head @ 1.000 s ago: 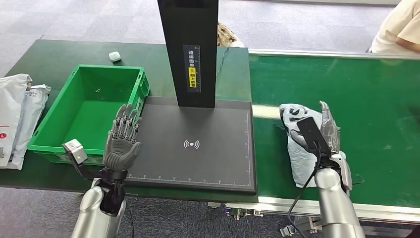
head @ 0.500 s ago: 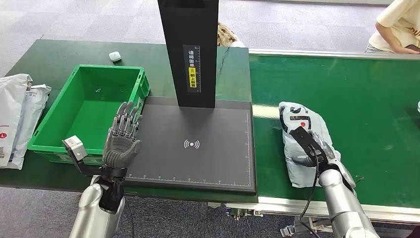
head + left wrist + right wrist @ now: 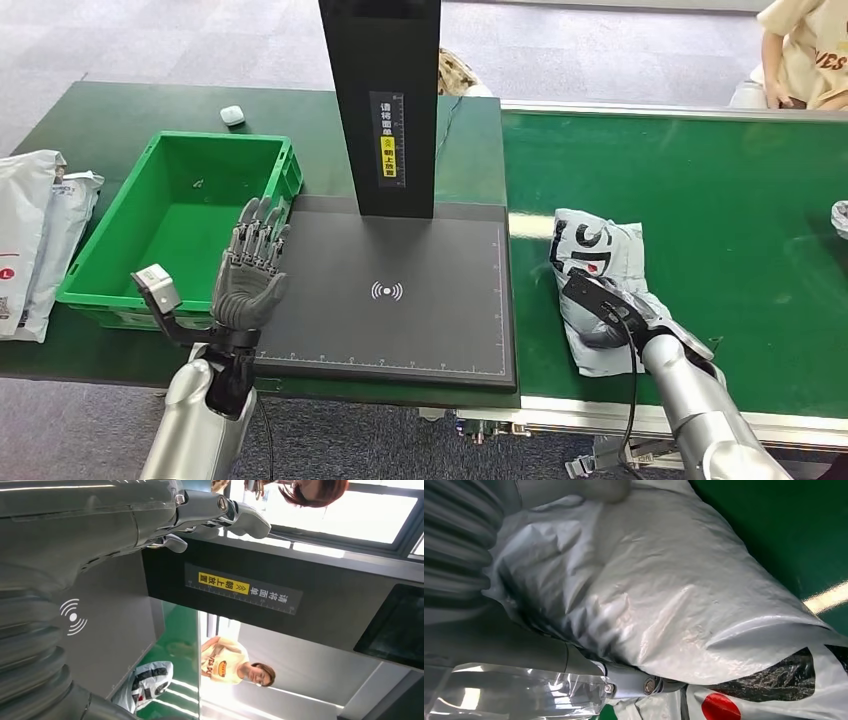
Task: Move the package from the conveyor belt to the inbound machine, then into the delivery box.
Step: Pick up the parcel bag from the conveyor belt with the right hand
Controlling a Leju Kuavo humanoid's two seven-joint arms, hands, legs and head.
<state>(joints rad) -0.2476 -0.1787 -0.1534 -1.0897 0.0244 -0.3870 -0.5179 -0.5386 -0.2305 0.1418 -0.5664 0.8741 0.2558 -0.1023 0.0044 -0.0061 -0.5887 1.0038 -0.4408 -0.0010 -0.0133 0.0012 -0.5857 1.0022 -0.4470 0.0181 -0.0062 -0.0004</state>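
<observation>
1. Since a second ago the right hand has dropped from an upright pose beside the package and closed over its near end; the bag has slid toward the scanner side of the conveyor belt.
2. Right hand: gripping the grey plastic package, with the thumb pressed into the crumpled film and a finger tucked under the bag (the wrist view shows the wrap bunched between them).
3. Left hand: raised, palm forward, fingers apart and holding nothing, at the edge where the green delivery box meets the inbound machine.
4. Package: lies on the belt, just beside the machine's black plate, its red-and-black print facing up.
5. Beyond: white mailers lie on the table beside the box, and a person sits at the belt's far corner.
</observation>
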